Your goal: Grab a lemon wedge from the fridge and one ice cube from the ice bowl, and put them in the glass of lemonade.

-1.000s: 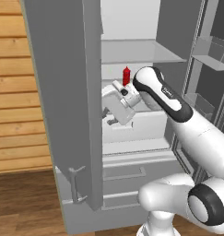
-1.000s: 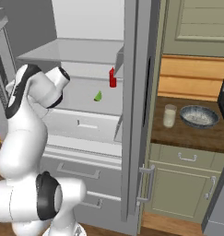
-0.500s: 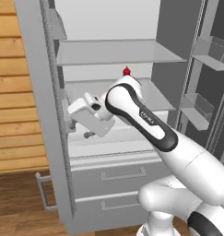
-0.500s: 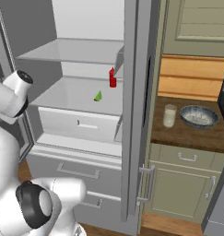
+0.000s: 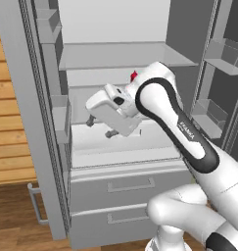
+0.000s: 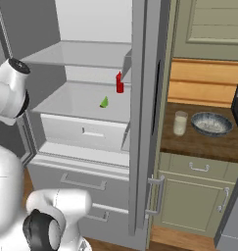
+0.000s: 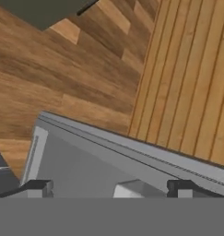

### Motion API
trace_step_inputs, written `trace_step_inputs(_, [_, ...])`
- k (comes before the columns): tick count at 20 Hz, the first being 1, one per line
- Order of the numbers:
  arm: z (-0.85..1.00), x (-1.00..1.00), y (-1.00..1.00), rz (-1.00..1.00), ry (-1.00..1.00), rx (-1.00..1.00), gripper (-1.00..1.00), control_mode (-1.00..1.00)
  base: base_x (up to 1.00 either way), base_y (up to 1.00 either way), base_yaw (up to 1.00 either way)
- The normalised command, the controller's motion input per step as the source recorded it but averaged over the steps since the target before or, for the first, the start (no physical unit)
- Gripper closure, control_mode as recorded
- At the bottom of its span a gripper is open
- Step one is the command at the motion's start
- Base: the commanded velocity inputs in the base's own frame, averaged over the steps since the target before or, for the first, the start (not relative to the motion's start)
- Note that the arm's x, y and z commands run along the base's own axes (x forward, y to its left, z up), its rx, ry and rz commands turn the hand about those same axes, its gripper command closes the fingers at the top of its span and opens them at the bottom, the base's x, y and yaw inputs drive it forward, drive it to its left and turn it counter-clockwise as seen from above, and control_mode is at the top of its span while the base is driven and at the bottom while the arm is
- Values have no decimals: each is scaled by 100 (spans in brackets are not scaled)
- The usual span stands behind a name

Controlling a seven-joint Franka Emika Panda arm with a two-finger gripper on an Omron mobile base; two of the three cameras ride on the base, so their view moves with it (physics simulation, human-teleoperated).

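Observation:
The grey fridge (image 5: 121, 55) stands with its left door (image 5: 21, 127) swung wide open and its right door (image 6: 145, 98) open too. On the middle shelf lies the small yellow-green lemon wedge (image 6: 104, 102). My gripper (image 5: 101, 126) hangs in front of that shelf, near the open door, open with nothing between its fingers. In the hand view the gripper (image 7: 111, 186) points down past the door's edge at the wood floor. The glass of lemonade (image 6: 179, 122) and the grey-blue ice bowl (image 6: 211, 123) stand on the counter to the right of the fridge.
A red bottle (image 6: 119, 82) stands at the back of the shelf behind the wedge. A white drawer (image 6: 86, 131) sits under the shelf, and two grey drawers (image 5: 125, 186) lie below. A wooden wall (image 7: 191, 78) is left of the fridge.
The left fridge door has swung further open. My hand has moved left along the shelf front, and its jaws have spread from partly closed to wide open.

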Motion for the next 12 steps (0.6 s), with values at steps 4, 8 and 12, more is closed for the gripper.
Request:
trace_step_inputs(4, [64,0,-100,-6,6,-12,-100,-100,0,0,0])
trace_step_inputs(8, [36,4,-94,-11,15,-34,-100,-100,0,0,0])
trace_step_inputs(12, [5,20,-100,-27,22,-52,-100,-100,0,0,0])
